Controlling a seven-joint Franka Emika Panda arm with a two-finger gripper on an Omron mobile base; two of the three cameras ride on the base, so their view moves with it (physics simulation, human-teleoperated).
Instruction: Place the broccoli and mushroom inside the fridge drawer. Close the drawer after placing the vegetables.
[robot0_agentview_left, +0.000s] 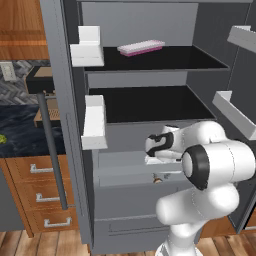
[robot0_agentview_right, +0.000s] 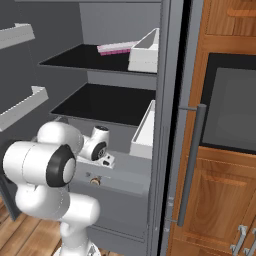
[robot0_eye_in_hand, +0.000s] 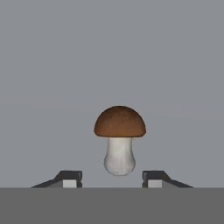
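Left base view: open grey fridge with two black shelves; a pink flat packet (robot0_agentview_left: 141, 47) on the upper shelf, white door bins on the open door at left. Below the shelves, the fridge drawer (robot0_agentview_left: 131, 172) pulled out, light grey, plain front, its interior largely blocked by the white arm. Just behind the drawer's front lip, a tiny brown-and-pale speck, the mushroom (robot0_agentview_left: 157, 178), too small to make out in detail. Gripper (robot0_agentview_left: 156, 159) reaching down over the drawer, fingers hidden behind the hand body and the elbow joint; spread not readable here. Wooden drawers with silver handles at lower left, dark counter above them, cut off by the frame edge.

Right base view: same fridge from the other side, wooden cabinets and a dark oven at right. Gripper (robot0_agentview_right: 106, 161) pointing down at the drawer (robot0_agentview_right: 125, 185), fingertips hard to separate from the white hand. Mushroom (robot0_agentview_right: 94, 181) again a tiny brown dot at the drawer's top edge, below the hand.

Hand view: mushroom (robot0_eye_in_hand: 119, 139) sharp and centred against plain grey, rounded reddish-brown cap above, stubby white stem below. Two dark fingertips (robot0_eye_in_hand: 70, 178) low in the frame, one each side of the stem, parted with clear gaps and touching nothing; gripper (robot0_eye_in_hand: 112, 179) partly open, holding nothing.
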